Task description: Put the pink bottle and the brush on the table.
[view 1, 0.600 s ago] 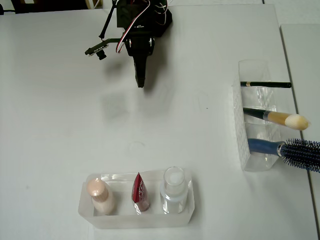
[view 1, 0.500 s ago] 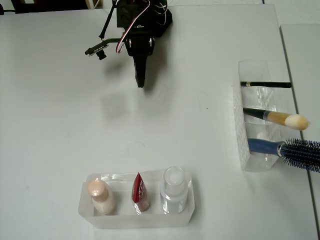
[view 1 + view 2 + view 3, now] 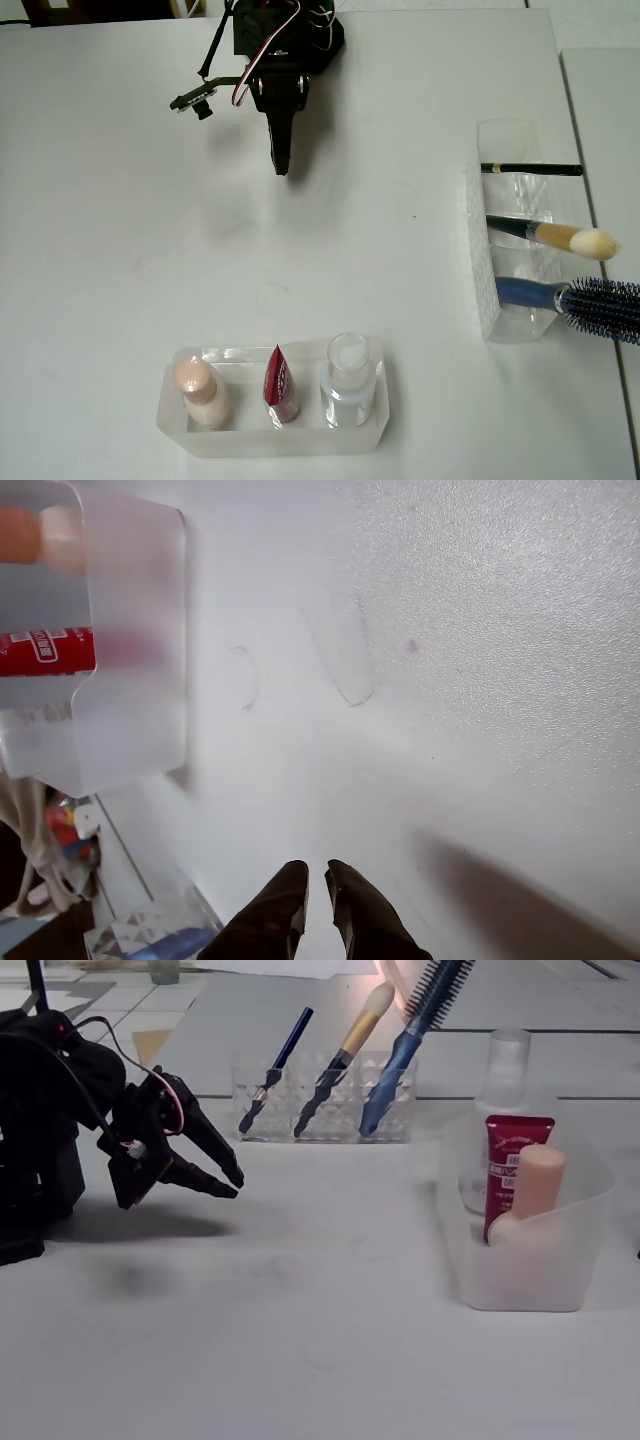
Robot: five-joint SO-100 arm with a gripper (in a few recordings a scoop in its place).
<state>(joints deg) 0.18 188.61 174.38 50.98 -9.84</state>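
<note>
The pink bottle point(image 3: 200, 390) point(image 3: 535, 1185) stands upright at the left end of a clear tray in the overhead view. It shows as a blurred peach shape point(image 3: 40, 530) in the wrist view. The brush point(image 3: 560, 237) point(image 3: 350, 1040) leans in the middle slot of a clear holder, its tan bristle head sticking out. My black gripper point(image 3: 281, 168) point(image 3: 312, 870) point(image 3: 235, 1185) hovers low over the white table point(image 3: 120, 250), far from both items. Its fingers are shut with nothing between them.
The clear tray point(image 3: 280, 445) also holds a red tube point(image 3: 281, 385) and a clear white-capped bottle point(image 3: 348, 385). The clear holder point(image 3: 485, 200) also carries a thin dark pencil point(image 3: 530, 169) and a blue hairbrush point(image 3: 600, 300). The table's seam point(image 3: 560, 120) runs along the right.
</note>
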